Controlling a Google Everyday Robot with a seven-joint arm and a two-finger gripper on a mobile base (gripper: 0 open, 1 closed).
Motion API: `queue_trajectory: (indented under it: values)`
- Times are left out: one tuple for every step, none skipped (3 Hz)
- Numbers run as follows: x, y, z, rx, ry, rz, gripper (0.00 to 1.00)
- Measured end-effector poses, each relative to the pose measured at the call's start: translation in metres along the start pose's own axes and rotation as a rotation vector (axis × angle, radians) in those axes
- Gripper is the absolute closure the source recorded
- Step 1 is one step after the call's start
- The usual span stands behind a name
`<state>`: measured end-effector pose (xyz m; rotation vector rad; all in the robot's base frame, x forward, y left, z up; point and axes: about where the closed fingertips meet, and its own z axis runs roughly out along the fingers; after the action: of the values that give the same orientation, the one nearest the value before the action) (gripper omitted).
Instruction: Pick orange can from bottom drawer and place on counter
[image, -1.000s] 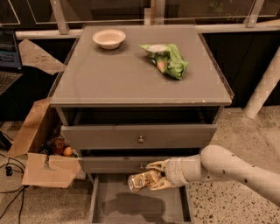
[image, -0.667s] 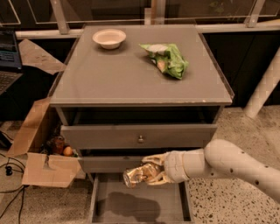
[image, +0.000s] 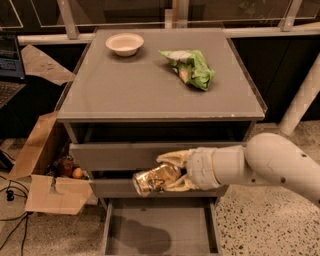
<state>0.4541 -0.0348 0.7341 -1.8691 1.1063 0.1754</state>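
Above the open bottom drawer (image: 165, 220), just past the centre of the view toward 5 o'clock, the one gripper (image: 166, 174) reaches in from 3 o'clock on a thick white arm (image: 270, 162). Its two fingers (image: 172, 158) are closed around the single orange can (image: 148, 182), one above and one below. The can lies on its side in the air with a silvery end pointing to 9 o'clock. It is clear of the drawer floor and sits in front of the two grey drawer fronts (image: 115, 156). It is well below the counter (image: 145, 90). The bottom drawer lies at 6 o'clock, showing a bare grey floor with one dark shadow. Two things rest on the counter. One pale bowl (image: 124, 43) sits at 11 o'clock, and one green snack bag (image: 191, 67) lies at 1 o'clock, apart from the bowl. At 8 o'clock, beside the cabinet, one open cardboard box (image: 47, 192) holds one small round orange fruit (image: 77, 173) beside a dark item I cannot make out.
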Motion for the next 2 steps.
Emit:
queue_trajectory:
  values:
    - [-0.01,-0.031,-0.011,0.048,0.012,-0.03,1.0]
    - [-0.02,-0.07,-0.01,0.077,0.032,-0.067,1.0]
